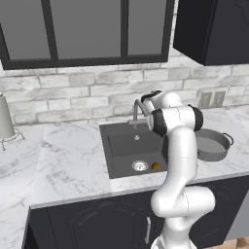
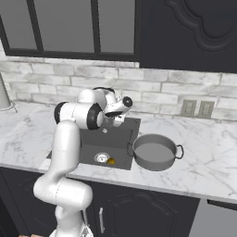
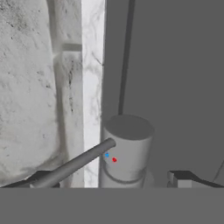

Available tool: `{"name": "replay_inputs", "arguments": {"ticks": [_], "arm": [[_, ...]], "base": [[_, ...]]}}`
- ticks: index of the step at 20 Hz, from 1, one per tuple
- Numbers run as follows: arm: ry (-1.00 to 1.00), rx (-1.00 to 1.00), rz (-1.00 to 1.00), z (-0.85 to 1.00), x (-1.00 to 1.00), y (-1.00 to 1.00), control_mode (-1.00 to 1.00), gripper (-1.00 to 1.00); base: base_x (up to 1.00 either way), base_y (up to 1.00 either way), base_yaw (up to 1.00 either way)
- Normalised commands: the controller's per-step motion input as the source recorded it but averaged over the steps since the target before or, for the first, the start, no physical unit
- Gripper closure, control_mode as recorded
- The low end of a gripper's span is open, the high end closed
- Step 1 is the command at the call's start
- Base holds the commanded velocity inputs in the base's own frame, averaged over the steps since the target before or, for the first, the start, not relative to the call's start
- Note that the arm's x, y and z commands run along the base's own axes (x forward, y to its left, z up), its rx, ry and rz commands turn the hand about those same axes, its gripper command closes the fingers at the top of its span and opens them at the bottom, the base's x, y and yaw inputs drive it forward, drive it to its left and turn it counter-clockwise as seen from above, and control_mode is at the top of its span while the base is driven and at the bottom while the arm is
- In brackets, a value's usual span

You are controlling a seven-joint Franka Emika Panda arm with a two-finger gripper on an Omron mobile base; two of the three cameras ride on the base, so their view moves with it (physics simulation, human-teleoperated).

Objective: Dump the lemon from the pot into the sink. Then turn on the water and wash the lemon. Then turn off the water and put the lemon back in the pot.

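Lemon (image 1: 155,166) dumped, lying low-centre in sink (image 1: 121,146) beside drain; pot (image 2: 155,152) empty on bench at right; claw (image 3: 118,180) spread around faucet (image 3: 124,151) base; washing, shut-off, return pending.

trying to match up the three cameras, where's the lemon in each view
Left base view: the lemon lies in the sink, near its front right corner, just right of the silver drain.
Right base view: the lemon sits at the sink's front edge, again just right of the drain.
Hand view: no lemon here; this camera looks at the faucet base.
Shared landmark: the drain, in both base views.
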Motion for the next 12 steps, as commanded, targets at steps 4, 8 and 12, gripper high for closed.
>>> {"name": "replay_inputs", "arguments": {"ticks": [4,8,12], "arm": [[0.02,0.0,0.0,-0.15,0.21,0.0,-1.0,-1.0],[0.03,0.0,0.0,-0.2,0.14,0.0,-1.0,-1.0],[0.08,0.0,0.0,-0.26,0.01,-0.08,-1.0,-1.0]], "base": [[0.0,0.0,0.0],[0.0,0.0,0.0],[0.0,0.0,0.0]]}}
